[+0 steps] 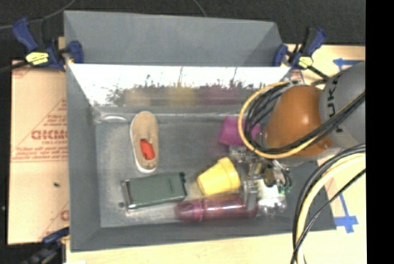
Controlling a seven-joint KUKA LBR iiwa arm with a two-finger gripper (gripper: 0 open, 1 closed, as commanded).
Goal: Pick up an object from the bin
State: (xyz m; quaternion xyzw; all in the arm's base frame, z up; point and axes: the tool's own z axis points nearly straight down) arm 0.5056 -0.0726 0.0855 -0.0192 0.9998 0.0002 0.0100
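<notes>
Camera view: gripper (252,186) in the bin's (83,152) lower right corner, beside a yellow cup (218,178) and purple bottle (212,209); whether it is open, I cannot tell.

From where I stand, the grey metal bin (83,195) holds five loose things, one of each kind. There is one cream oval shoe-shaped shell (144,127) with one small red piece (146,149) lying in it. There is also one flat dark rectangular handset (154,190), one yellow plastic cup (218,178), one maroon cylinder (209,210) and one purple lump (231,130), partly hidden by the arm.
</notes>
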